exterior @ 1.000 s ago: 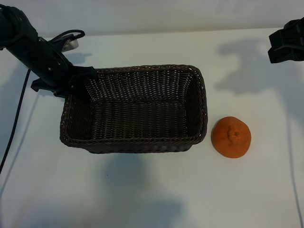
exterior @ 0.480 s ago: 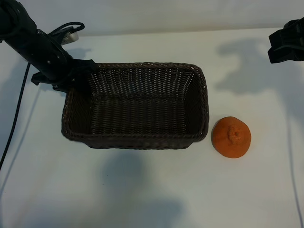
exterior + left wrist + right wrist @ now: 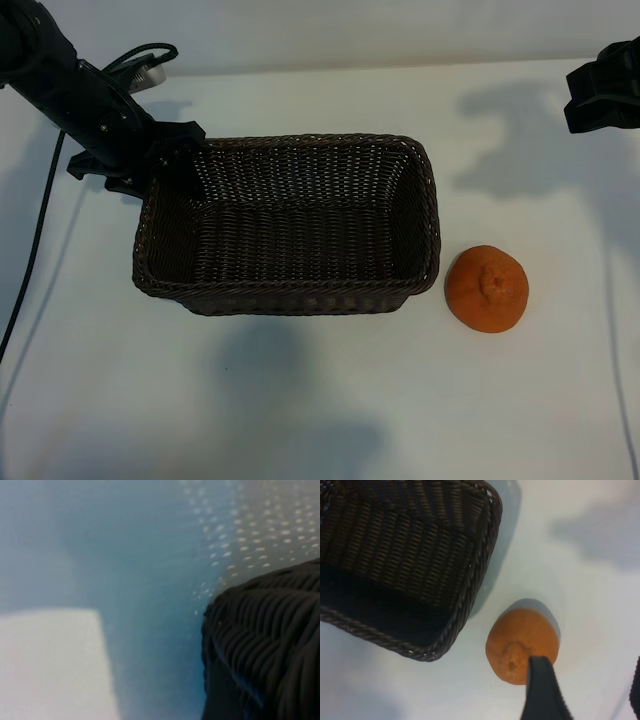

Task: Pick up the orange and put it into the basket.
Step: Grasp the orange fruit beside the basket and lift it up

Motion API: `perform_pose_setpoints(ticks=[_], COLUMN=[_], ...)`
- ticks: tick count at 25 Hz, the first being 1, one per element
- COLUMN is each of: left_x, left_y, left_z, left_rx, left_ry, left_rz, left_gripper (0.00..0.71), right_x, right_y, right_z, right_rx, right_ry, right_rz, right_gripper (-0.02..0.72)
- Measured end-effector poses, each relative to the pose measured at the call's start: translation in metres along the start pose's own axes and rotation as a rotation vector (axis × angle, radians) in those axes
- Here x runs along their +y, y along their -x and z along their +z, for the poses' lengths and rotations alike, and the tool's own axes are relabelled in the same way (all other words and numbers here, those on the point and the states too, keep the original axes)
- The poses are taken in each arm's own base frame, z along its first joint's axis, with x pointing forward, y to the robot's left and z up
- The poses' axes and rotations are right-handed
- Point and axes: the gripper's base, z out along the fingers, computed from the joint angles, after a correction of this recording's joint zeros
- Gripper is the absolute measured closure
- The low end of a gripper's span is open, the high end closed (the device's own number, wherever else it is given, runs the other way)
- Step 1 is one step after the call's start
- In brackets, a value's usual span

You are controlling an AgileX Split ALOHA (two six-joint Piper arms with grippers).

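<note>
The dark brown woven wicker basket sits flat on the white table, roughly in the middle, with nothing inside it. The orange rests on the table just to the right of the basket's near right corner, close to the rim but not touching it, its stem dimple facing up.

The left pincer is at the basket's far left corner, tilted steeply downward, with its dark fingers beside the braided rim. Whether they grip the rim or stand released cannot be told from the exterior view, and the left wrist view shows only a stretch of wicker weave close up against the table. A black cable trails from this arm along the left side of the table.

The right pincer hangs above the far right of the table, well apart from both basket and fruit. In its wrist view its fingers stand apart and hold nothing, one dark fingertip showing in front of the orange.
</note>
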Motion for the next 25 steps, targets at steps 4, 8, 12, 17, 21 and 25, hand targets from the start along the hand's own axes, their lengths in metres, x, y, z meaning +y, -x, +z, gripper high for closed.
perform_pose_setpoints(ticks=[4,8,12,17,21,25], left_x=[-0.0004,-0.0012,-0.0015,-0.0011,0.0011,0.0011], left_y=[-0.0018,-0.0048,-0.0059,-0.0068,-0.0088,-0.0095], left_z=[0.0,-0.0001,-0.0002,-0.0003,-0.0004,-0.002], left_rx=[0.019,0.052,0.065,0.075,0.096,0.098], left_ry=[-0.005,-0.012,-0.015,-0.009,0.015,0.023], left_rz=[-0.013,-0.027,-0.046,-0.059,-0.067,-0.072], left_gripper=[0.212,0.212,0.212,0.212,0.212,0.212], right_x=[0.0,0.0,0.0,0.0,0.0,0.0], right_y=[0.0,0.0,0.0,0.0,0.0,0.0], right_z=[0.0,0.0,0.0,0.0,0.0,0.0], right_rx=[0.0,0.0,0.0,0.0,0.0,0.0], right_ry=[0.0,0.0,0.0,0.0,0.0,0.0], right_rz=[-0.001,-0.001,-0.001,-0.001,-0.001,-0.001], right_gripper=[0.282,0.282,0.282,0.282,0.282,0.282])
